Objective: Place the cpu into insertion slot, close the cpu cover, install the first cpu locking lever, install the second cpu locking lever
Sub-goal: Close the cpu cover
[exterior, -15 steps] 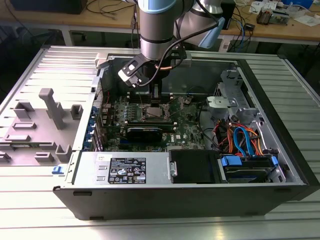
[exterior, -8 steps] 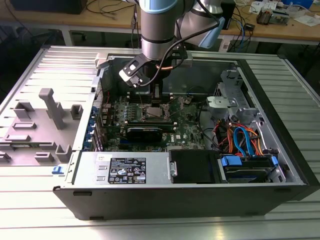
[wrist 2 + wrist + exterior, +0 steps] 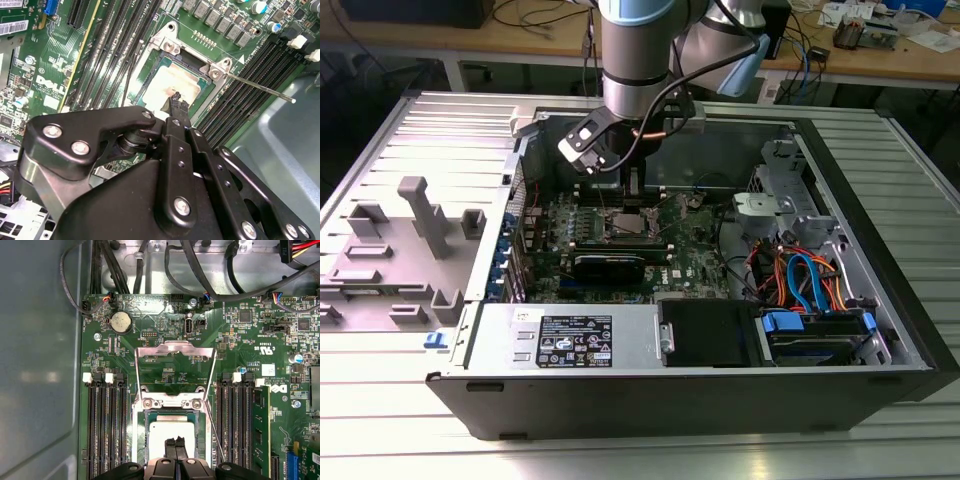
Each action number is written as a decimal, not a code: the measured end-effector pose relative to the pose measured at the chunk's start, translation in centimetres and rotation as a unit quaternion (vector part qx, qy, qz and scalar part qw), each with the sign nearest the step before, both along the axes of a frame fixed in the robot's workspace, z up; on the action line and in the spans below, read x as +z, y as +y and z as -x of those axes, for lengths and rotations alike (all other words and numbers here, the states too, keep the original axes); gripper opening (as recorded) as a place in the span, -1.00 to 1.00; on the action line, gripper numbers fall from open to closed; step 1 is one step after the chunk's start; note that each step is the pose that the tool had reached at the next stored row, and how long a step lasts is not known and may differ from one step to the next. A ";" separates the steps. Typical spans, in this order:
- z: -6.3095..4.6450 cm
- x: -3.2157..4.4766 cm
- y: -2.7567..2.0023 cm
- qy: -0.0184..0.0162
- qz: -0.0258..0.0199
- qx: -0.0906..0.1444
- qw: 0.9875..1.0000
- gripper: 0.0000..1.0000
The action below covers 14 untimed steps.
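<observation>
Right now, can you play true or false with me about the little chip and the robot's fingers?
1. The cpu lies in the insertion slot. True.
2. The cpu cover is shut down over the chip. False: it is swung open, away from the cpu.
3. The fingers are just over the cpu. True.
4. The fingers are spread wide apart. False: their tips are pressed together.
5. The fingers are holding a cable. False: nothing is between them.
</observation>
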<state>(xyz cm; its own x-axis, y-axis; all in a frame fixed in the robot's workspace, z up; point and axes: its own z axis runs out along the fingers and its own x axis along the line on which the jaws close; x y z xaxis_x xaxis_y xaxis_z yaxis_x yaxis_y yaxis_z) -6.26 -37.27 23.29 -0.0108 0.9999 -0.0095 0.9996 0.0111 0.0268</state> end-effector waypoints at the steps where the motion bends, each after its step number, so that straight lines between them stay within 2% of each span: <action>1: 0.0 0.00 0.00 0.000 0.000 0.000 1.000 -0.79; 7: -0.5 0.07 0.00 0.000 0.000 0.000 1.000 -0.79; 14: -0.6 1.87 0.00 0.001 0.000 0.000 1.000 -0.79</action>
<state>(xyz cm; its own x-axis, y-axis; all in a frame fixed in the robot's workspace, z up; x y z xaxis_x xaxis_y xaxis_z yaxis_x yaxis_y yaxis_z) -5.67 -37.27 25.15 -0.0109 0.9999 -0.0095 0.9996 0.0112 0.0258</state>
